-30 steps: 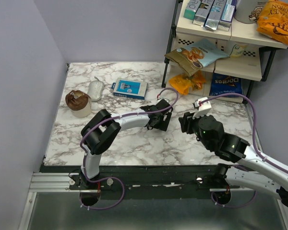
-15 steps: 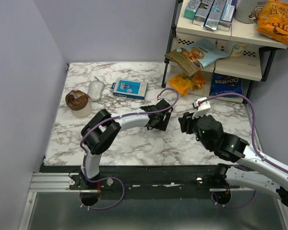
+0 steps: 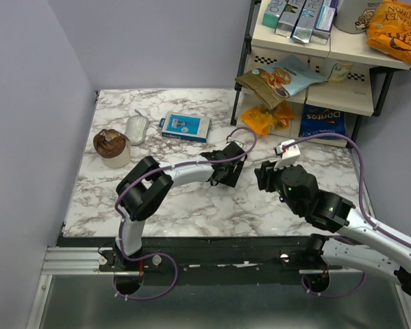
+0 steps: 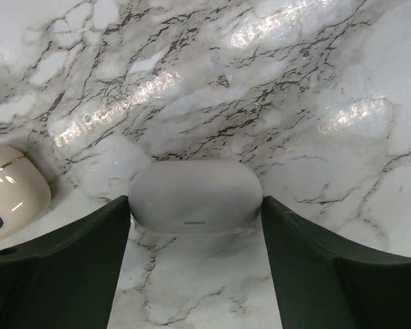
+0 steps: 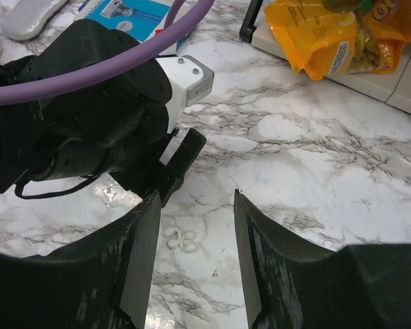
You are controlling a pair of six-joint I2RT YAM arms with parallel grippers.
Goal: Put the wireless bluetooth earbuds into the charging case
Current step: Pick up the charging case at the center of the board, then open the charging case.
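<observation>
Two wireless bluetooth earbuds [image 5: 181, 238] are lying on the marble worktop [image 4: 294, 82], touching each other, near the oval case [image 4: 195, 197] on its side facing the right arm. They are too small to tell which way they are pointing. The oval case, seemingly the charging case, is lying flat and closed. Its long axis is running finger to finger of the left end effector [image 3: 222, 179], which is closing on its rounded ends. A cream round case [image 4: 10, 192] is sitting just beside it. The right end effector [image 5: 195, 195] is hanging released and empty above the earbuds. The lid likely needs opening, so the left grip should be holding low and square, leaving the seam free.
</observation>
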